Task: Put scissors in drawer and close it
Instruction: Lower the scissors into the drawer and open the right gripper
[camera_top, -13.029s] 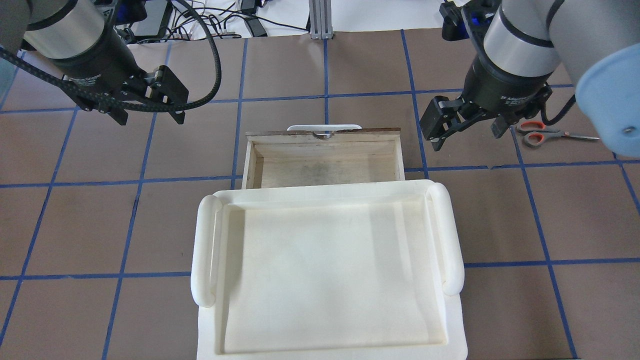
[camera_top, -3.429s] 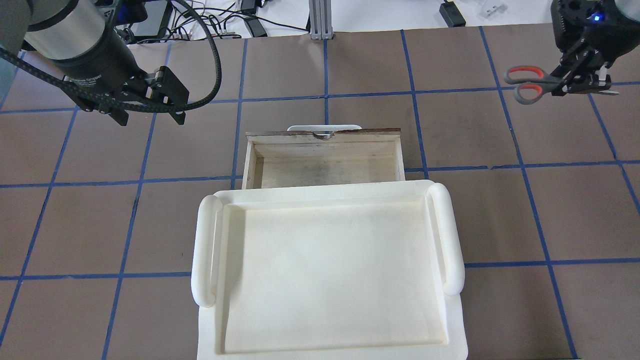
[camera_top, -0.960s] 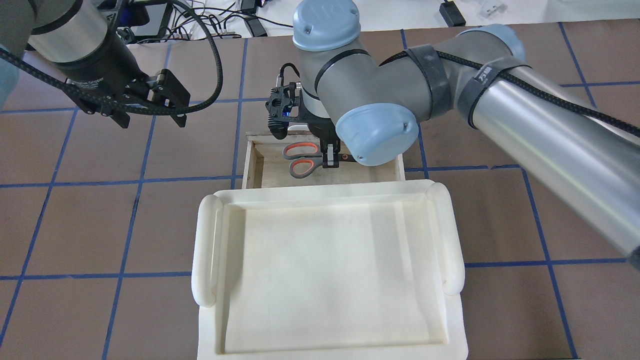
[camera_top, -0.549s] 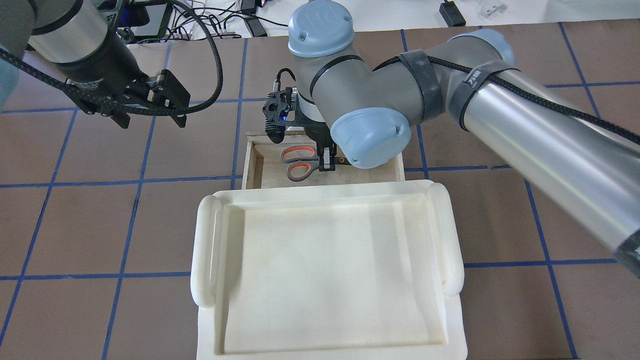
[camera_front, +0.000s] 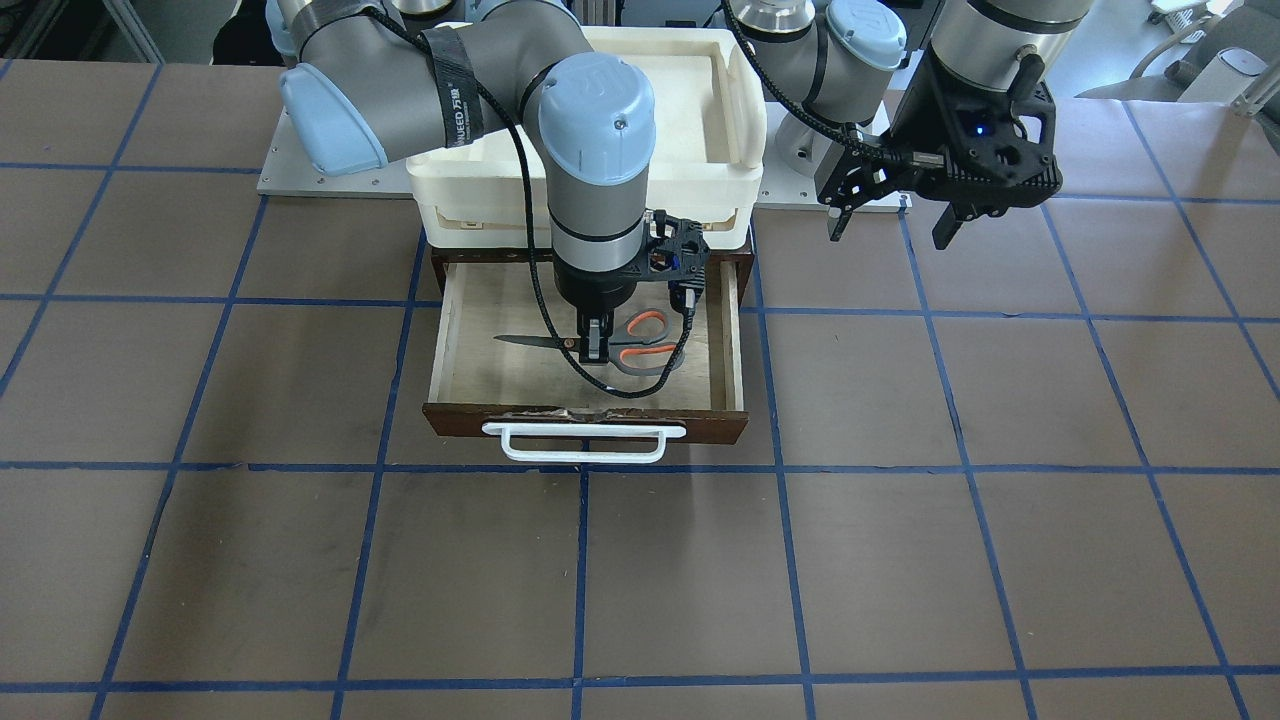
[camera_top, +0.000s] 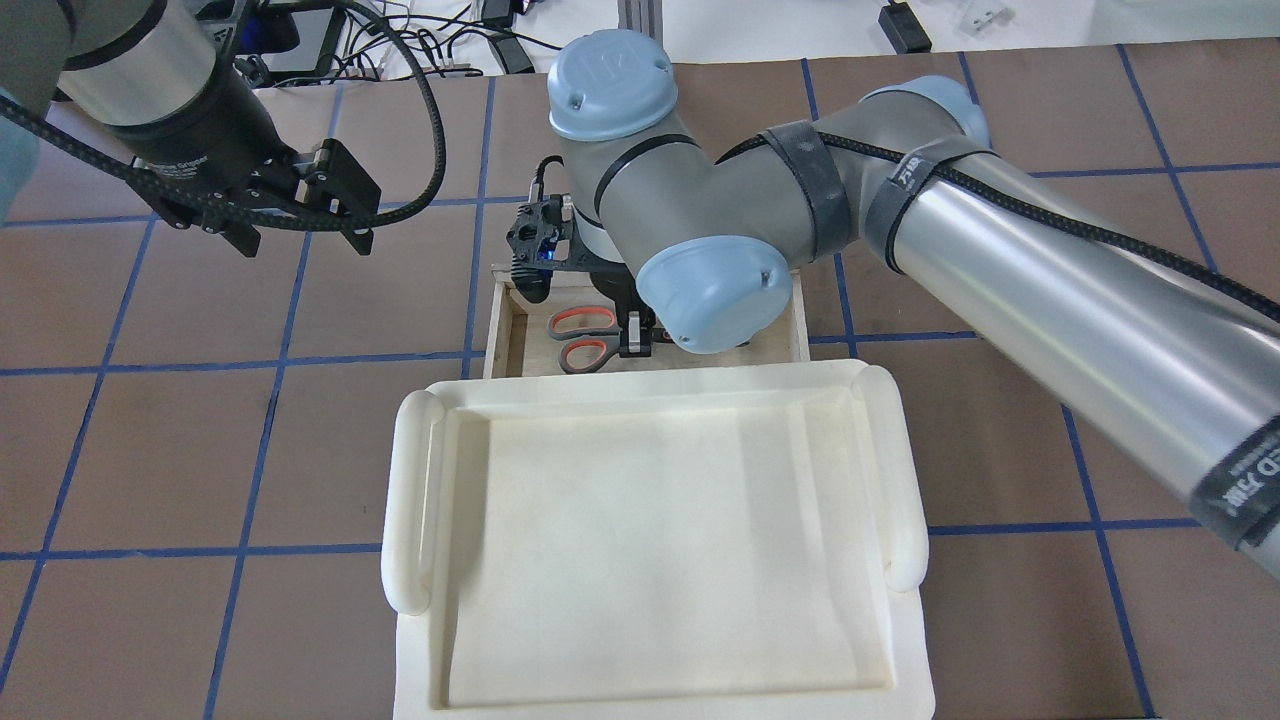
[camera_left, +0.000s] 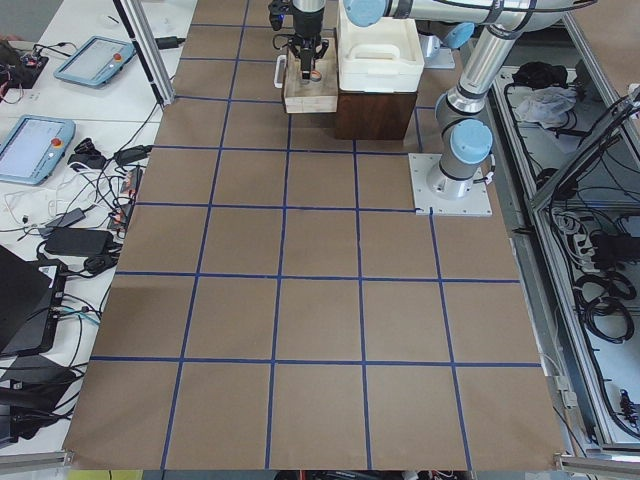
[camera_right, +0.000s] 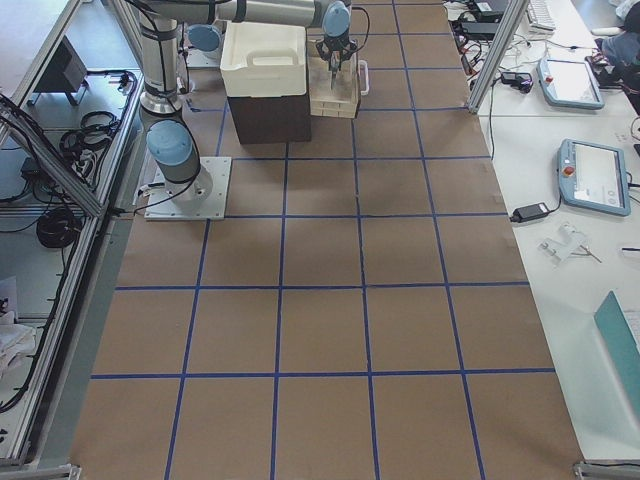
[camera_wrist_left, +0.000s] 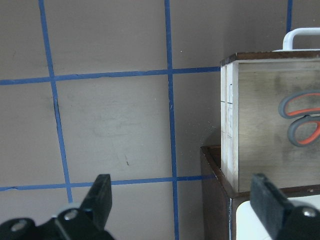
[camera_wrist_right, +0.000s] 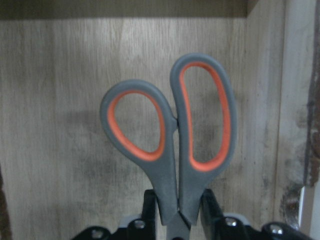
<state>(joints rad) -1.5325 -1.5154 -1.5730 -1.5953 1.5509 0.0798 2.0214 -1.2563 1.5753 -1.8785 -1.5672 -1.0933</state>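
Observation:
The scissors (camera_top: 585, 338), grey handles lined orange-red, are inside the open dark wooden drawer (camera_top: 498, 330). My right gripper (camera_top: 633, 335) is shut on them near the pivot and holds them low over the pale floor. From the front the scissors (camera_front: 640, 345) lie crosswise in the drawer (camera_front: 585, 420), blades pointing to that view's left, with my right gripper (camera_front: 595, 347) straight down on them. The right wrist view shows the scissors' loops (camera_wrist_right: 170, 135) above the drawer floor (camera_wrist_right: 60, 100). My left gripper (camera_top: 300, 205) is open and empty, off to the drawer's side.
A white plastic tray (camera_top: 410, 500) sits on top of the cabinet, over the drawer's back. The drawer's white bar handle (camera_front: 583, 443) faces the far side of the table. The left wrist view shows the drawer's side (camera_wrist_left: 227, 125) and the scissors (camera_wrist_left: 302, 120) inside.
My right gripper has carried the scissors a little further toward my left inside the drawer and slightly toward the tray. The left arm has not moved.

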